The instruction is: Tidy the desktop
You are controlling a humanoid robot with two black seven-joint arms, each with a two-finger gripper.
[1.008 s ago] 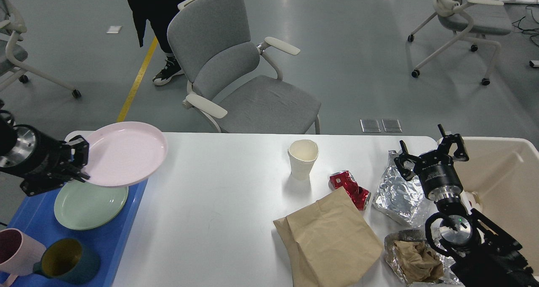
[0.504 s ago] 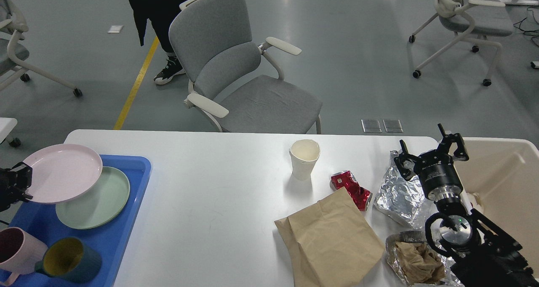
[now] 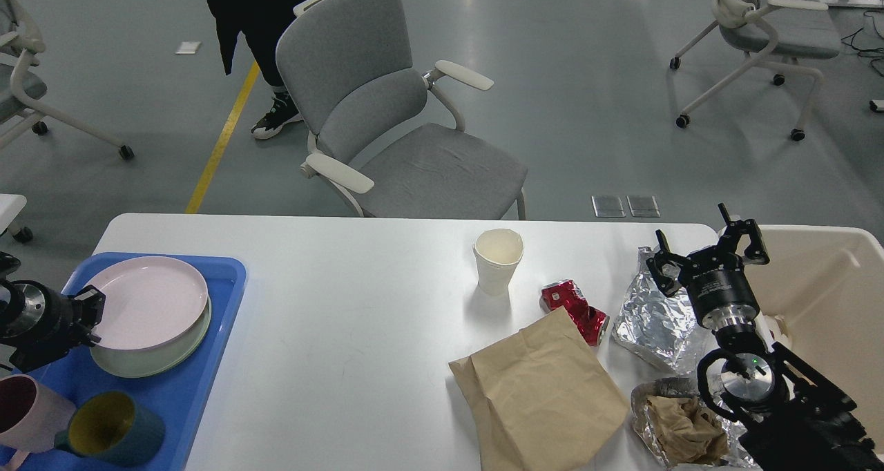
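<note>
The white desktop carries litter on its right half: a white paper cup, a crushed red can, a brown paper bag, a sheet of crumpled foil and a foil wad with brown paper. My left gripper is shut on the left rim of a pink plate. The plate is just above a green plate in the blue tray. My right gripper is open and empty, raised over the foil sheet beside the beige bin.
A pink mug and a teal mug stand at the tray's near end. A grey chair stands behind the table's far edge, with a person's legs beyond it. The bin sits off the table's right end.
My left gripper has carried the pink plate from above the table's corner down to just above the green plate in the tray. The right arm has not moved.
</note>
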